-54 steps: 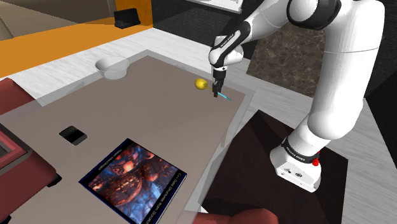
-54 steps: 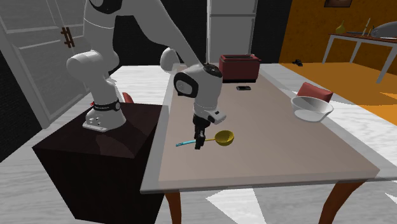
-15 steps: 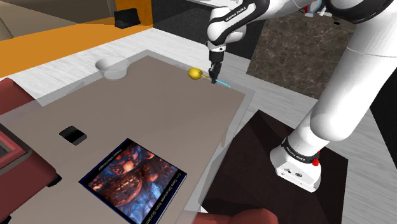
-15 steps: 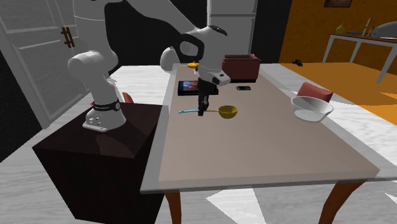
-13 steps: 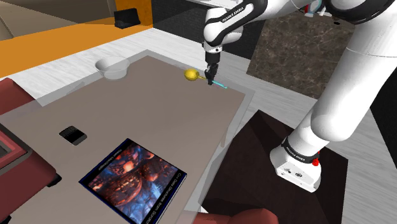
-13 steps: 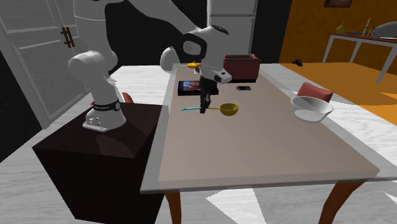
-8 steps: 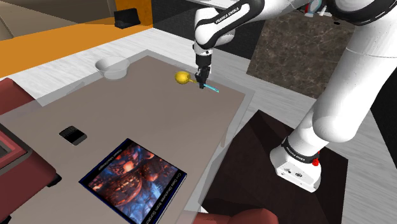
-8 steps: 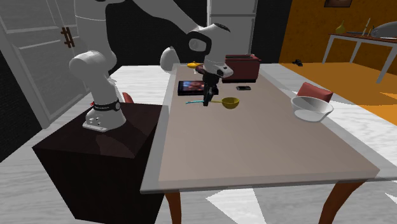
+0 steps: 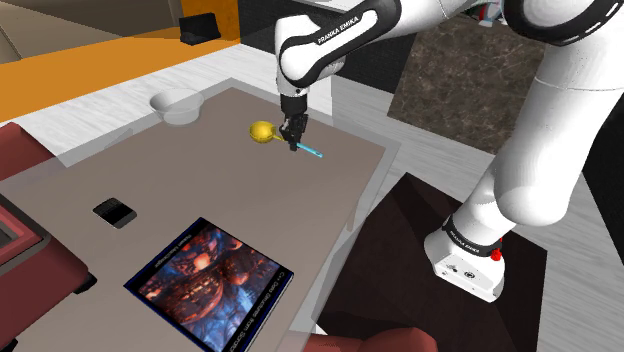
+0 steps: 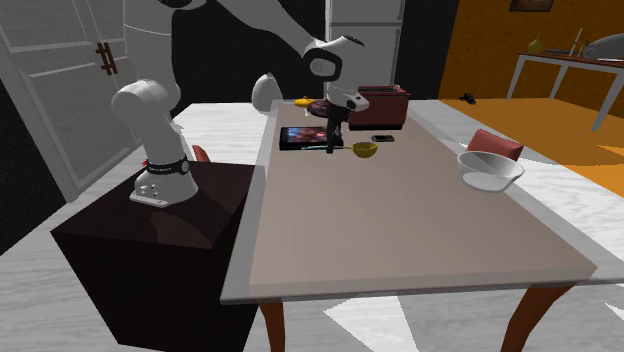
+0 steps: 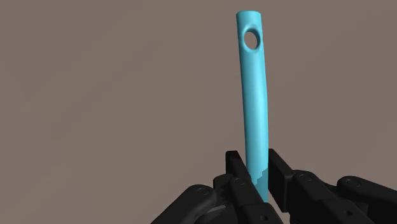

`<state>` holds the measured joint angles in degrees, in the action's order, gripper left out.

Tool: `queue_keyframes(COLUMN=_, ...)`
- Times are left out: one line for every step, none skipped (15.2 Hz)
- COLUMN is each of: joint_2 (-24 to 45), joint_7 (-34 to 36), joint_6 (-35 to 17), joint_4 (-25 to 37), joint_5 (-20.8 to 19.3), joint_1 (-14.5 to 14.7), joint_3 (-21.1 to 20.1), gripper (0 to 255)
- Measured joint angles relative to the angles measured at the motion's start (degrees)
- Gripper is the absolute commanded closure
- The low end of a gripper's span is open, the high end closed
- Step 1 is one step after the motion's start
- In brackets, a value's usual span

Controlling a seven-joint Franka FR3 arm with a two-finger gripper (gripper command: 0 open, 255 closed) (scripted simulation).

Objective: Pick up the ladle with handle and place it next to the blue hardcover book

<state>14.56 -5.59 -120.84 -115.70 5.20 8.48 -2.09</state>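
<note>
The ladle (image 9: 262, 131) is up in the tool (image 9: 292, 143), held roughly level over the far half of the bench (image 9: 200, 170). It has a yellow cup and a light blue handle. The tool's two black fingers are clamped on the handle partway along. In the wrist view the handle (image 11: 253, 95) runs straight out from between the fingertips of the tool (image 11: 254, 167), with a round hole near its free end and plain brown bench top behind it. In the shoulder view the cup sticks out to the left of the tool and the handle's tip pokes out to its right. From the second exterior view the ladle (image 10: 364, 150) has its cup to the right of the tool (image 10: 331, 148), which points straight down.

The book (image 9: 210, 285) lies flat near the bench's close edge in the shoulder view, well apart from the ladle. Its cover has blue borders around a red and orange picture. In the second exterior view the book (image 10: 303, 137) sits at the bench's (image 10: 400, 230) far end, beyond the arm.

A small flat black thing (image 9: 114, 212) lies on the bench between the book and a white bowl (image 9: 177, 104) by the far corner. A dark red box (image 10: 376, 105) stands at the book's end of the bench. The arm rises from its dark stand (image 10: 160, 230) beside the bench
</note>
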Motion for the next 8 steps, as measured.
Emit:
queue_keyframes(joint_2=0.7, joint_7=1.2, joint_6=0.1, joint_4=0.8, joint_5=0.1, joint_1=0.7, joint_3=-0.5, gripper=255)
queue_keyframes(joint_2=1.5, joint_7=2.4, joint_6=0.4, joint_4=2.1, joint_5=0.1, joint_1=1.5, joint_3=-1.0, gripper=255)
queue_keyframes(joint_2=2.4, joint_7=3.7, joint_6=1.0, joint_4=3.8, joint_5=0.1, joint_1=2.3, joint_3=-1.4, gripper=255)
queue_keyframes(joint_2=3.2, joint_7=4.9, joint_6=1.3, joint_4=4.9, joint_5=0.0, joint_1=3.0, joint_3=-1.8, gripper=255)
queue_keyframes(joint_2=4.2, joint_7=6.1, joint_6=1.5, joint_4=6.2, joint_5=0.0, joint_1=3.8, joint_3=-2.2, gripper=255)
queue_keyframes(joint_2=5.3, joint_7=7.3, joint_6=2.2, joint_4=8.1, joint_5=-0.1, joint_1=4.6, joint_3=-2.6, gripper=255)
queue_keyframes(joint_2=5.7, joint_7=8.2, joint_6=2.1, joint_4=8.6, joint_5=-0.1, joint_1=5.2, joint_3=-2.9, gripper=255)
queue_keyframes(joint_2=6.2, joint_7=8.7, joint_6=1.9, joint_4=9.0, joint_5=-0.1, joint_1=5.6, joint_3=-3.1, gripper=255)
